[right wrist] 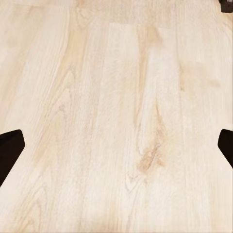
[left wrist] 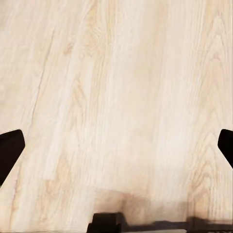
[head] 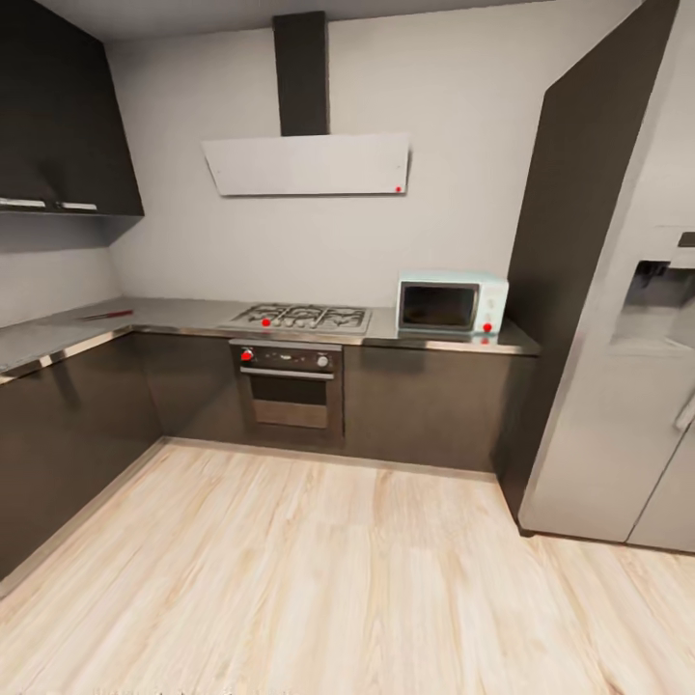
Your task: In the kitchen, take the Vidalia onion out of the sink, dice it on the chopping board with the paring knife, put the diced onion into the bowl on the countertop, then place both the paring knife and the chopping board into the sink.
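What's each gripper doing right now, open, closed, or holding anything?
Left gripper: open, holding nothing, over the wood floor.
Right gripper: open, holding nothing, also over the floor.

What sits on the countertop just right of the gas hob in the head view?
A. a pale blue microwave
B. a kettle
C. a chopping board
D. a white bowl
A: a pale blue microwave with a dark door stands on the countertop just right of the gas hob, near the tall fridge.
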Robot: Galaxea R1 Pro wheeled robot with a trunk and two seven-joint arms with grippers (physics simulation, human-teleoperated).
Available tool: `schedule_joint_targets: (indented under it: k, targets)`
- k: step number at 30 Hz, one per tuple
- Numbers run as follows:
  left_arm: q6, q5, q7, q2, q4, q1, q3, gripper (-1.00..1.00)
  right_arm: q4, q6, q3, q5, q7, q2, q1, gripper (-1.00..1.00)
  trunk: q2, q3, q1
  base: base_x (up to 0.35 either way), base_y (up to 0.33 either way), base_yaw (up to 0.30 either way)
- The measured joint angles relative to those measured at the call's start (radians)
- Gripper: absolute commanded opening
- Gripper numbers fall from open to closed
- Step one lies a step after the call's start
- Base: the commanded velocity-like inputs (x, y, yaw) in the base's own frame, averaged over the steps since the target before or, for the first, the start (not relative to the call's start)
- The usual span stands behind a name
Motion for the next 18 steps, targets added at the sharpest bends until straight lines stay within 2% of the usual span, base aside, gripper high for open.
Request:
schedule_joint_targets:
  k: [18]
  targets:
    - [0.0, 0.0, 0.0, 0.0, 0.015, 0.0, 0.003, 1.0, 0.0, 0.0, 0.0, 0.0, 0.0, 0.002, 0.0, 1.0, 0.0, 0.0, 0.0, 0.0, 0.0, 0.266]
